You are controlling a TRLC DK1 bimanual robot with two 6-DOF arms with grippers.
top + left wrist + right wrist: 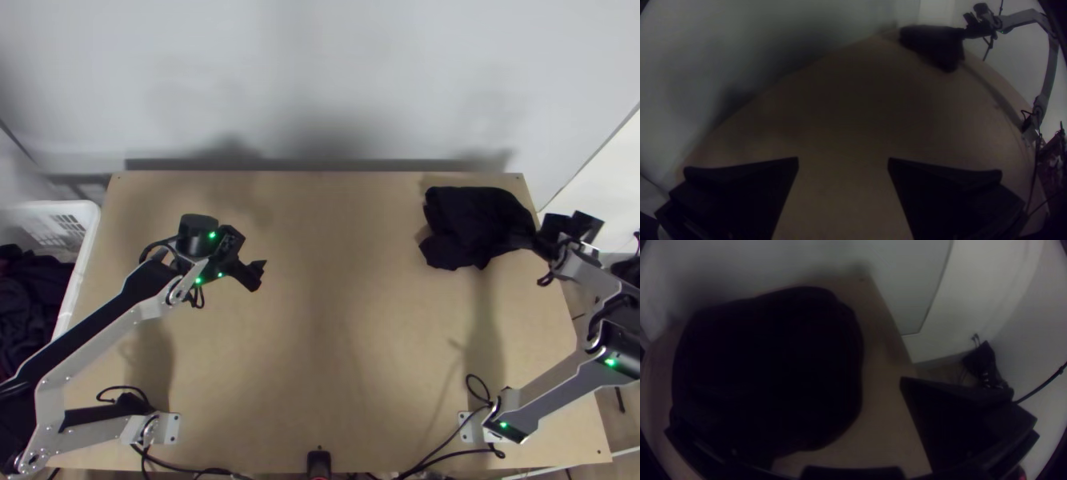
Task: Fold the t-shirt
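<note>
Stretching leftward from my nearer right jaws, the bunched t-shirt runs crosswise over the table, those and my left jaws spread wide.

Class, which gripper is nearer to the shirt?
Right. The right gripper is at the narrow end of the shirt; the left gripper is well away, over the left half of the table.

From above, we see the table fairly bright, with soft shadows at left and right and more shade along the far wall. Small green lights glow. Both wrist views look dim to us: edges bend, corners darken, and the t-shirt sinks to near-black.
</note>
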